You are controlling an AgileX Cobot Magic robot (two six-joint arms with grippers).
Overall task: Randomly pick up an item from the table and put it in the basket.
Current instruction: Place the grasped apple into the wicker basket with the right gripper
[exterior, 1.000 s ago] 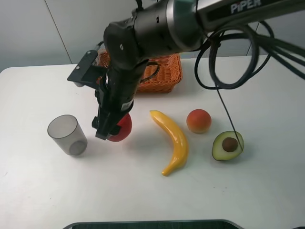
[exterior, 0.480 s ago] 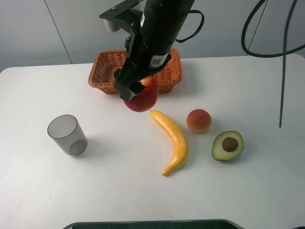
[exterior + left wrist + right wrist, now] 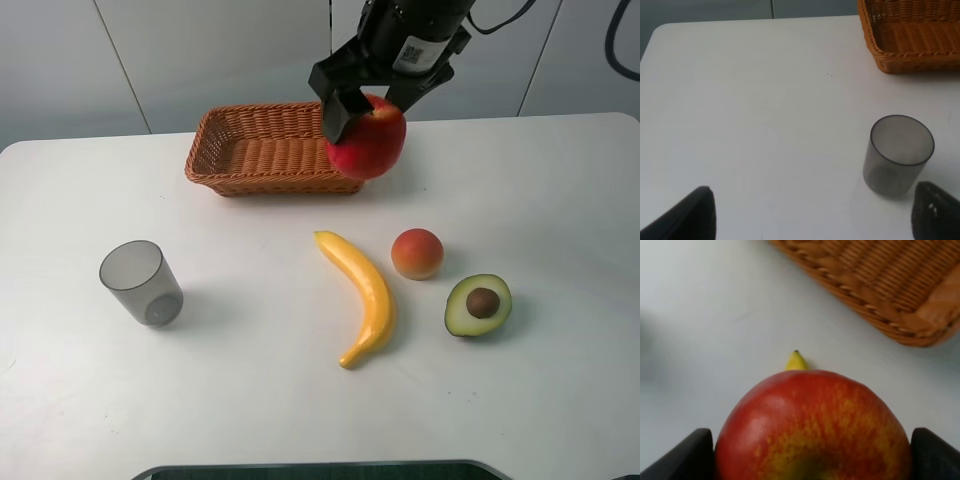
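Right gripper [image 3: 366, 112] clamped on the round glossy red apple [image 3: 370, 142], one dark finger on each flank. The apple is held in the air above the large white table [image 3: 250, 400], at the near right corner of the rectangular brown woven wicker basket [image 3: 262, 184]; the right wrist view shows white tabletop beneath it and the basket corner just beyond. Curved yellow banana [image 3: 362, 292] on the table nearer the camera, a small orange-red peach [image 3: 417, 253] just to its right, then a halved green avocado with brown pit [image 3: 478, 304]. Grey translucent plastic cup [image 3: 142, 283] upright, well apart to the left. Left gripper [image 3: 812, 220] spread wide with nothing between its fingers, low over bare tabletop, the cup just beside one fingertip.
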